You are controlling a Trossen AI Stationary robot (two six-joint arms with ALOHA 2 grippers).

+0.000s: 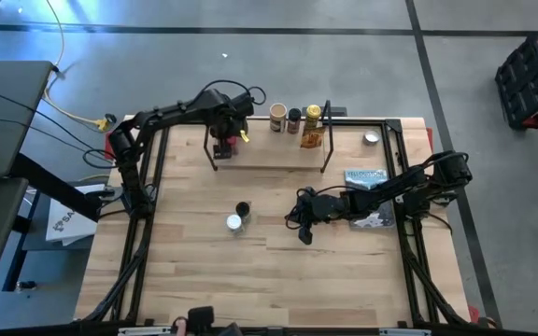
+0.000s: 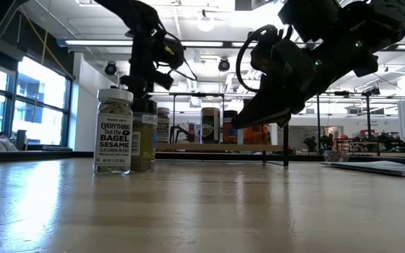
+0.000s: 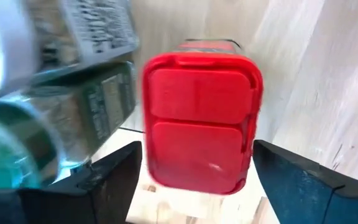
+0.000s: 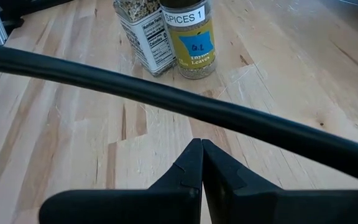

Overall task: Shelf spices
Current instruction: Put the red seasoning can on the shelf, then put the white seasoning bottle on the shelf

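Over the shelf (image 1: 269,154), the left end effector (image 3: 194,180) is straddling, fingers apart, a rigid, light red-lidded jar (image 3: 199,121); gripping its flat sides seems best.

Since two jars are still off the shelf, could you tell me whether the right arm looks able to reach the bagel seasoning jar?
Probably yes. The right pincer, shut and empty, hovers over bare tabletop, and nothing stands between it and the bagel seasoning jar, though the green-labelled jar touches it.
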